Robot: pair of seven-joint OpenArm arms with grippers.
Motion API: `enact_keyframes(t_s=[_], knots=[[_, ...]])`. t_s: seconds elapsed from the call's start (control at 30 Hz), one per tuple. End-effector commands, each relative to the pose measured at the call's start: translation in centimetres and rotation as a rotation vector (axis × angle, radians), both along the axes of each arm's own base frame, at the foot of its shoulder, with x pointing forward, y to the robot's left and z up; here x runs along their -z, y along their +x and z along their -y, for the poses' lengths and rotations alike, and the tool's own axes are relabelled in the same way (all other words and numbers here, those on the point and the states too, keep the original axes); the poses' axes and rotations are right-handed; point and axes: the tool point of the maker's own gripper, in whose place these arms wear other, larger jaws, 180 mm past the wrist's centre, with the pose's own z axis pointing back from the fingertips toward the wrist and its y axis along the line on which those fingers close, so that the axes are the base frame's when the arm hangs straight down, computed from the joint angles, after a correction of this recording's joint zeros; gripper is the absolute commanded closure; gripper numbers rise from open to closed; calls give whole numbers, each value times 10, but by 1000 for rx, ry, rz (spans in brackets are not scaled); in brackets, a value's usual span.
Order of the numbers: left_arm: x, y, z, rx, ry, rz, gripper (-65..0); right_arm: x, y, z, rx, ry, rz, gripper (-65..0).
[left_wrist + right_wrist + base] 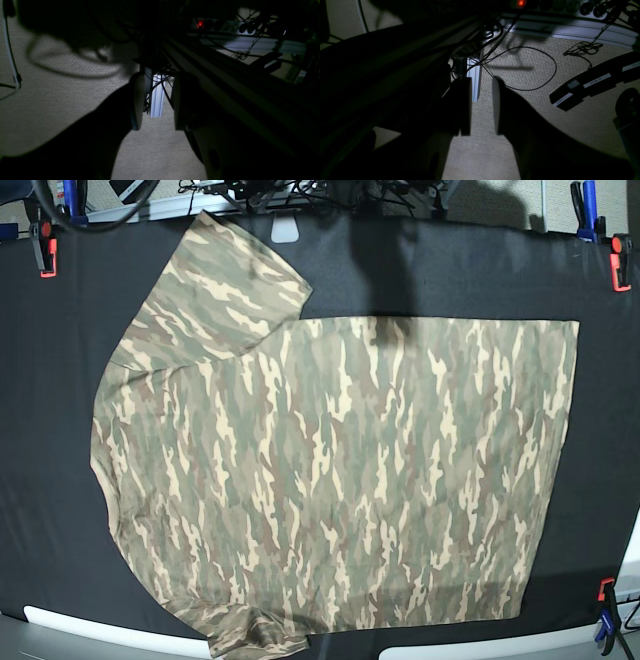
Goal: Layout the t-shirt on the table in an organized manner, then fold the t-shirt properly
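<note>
Across the middle of the counter (40,480), the camouflage t-shirt (340,480) lies spread flat, its hem toward the right edge and one sleeve (215,290) reaching toward the far left corner; the other sleeve bunches at the near edge. Orange-and-blue clamps (45,250) grip the counter's corners. Both wrist views look down at woven floor: the left pincer (156,102) and right pincer (482,105) each stand parted with nothing between the jaws.

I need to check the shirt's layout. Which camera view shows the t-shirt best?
The base view: the t-shirt lies spread flat on the table, nearly all in frame. Both wrist views show only dark grippers over the floor, no shirt.
</note>
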Motion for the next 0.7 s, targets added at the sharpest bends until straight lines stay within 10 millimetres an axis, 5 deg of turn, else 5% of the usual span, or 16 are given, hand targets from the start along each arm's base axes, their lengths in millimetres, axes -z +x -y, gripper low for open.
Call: enact_keyframes(t_s=[0.0,0.23,0.67], knots=[[-1,2,4,3,-10,8,-185,-1,1,0,-3,7,6,-143],[-1,2,4,3,-10,9,-185,-1,-2,11,-4,18,1,-143],[-9,-7,-11,13,22,26,-185,-13,-47,37,5,-15,-8,-143]])
